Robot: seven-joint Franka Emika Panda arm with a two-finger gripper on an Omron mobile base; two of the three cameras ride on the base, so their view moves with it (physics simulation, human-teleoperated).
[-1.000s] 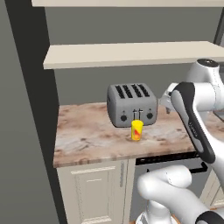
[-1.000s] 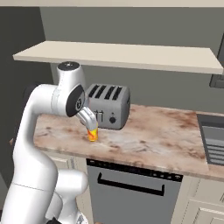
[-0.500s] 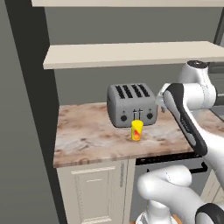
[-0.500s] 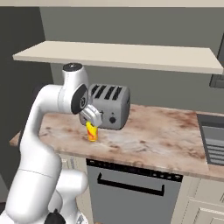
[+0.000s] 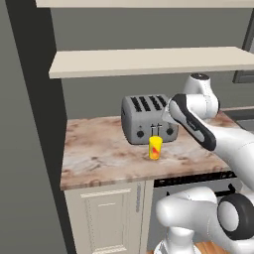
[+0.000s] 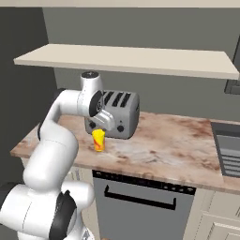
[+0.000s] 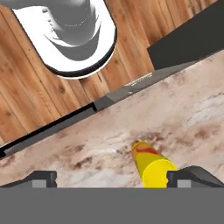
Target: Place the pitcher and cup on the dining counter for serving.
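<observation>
Gripper: the gripper (image 7: 111,178) hangs over the table with its two dark finger tips spread wide apart and nothing between them; in the hand view one tip (image 7: 41,178) stands at the lower left and the other at the lower right, with the cup just inside the right-hand tip.
Arm: the white arm (image 5: 198,124) reaches from the lower right of the left base view across the front of the toaster; in the right base view it bends up from the lower left and ends above the cup.
Table: a marbled brown-beige stone top (image 5: 99,158) on pale cabinet fronts, carrying the toaster and the cup.
Shelf: a long pale shelf (image 5: 149,62) is fixed to the grey wall above the table.
Oven: a grey front with a dark bar handle (image 6: 140,201) sits under the table's edge.
Toaster: a grey four-slot toaster (image 5: 145,119) stands at the back of the table, near the wall.
Cup: the small yellow cup (image 5: 155,148) with red-orange marks stands upright on the table, just in front of the toaster and near the front edge, free of the gripper.
</observation>
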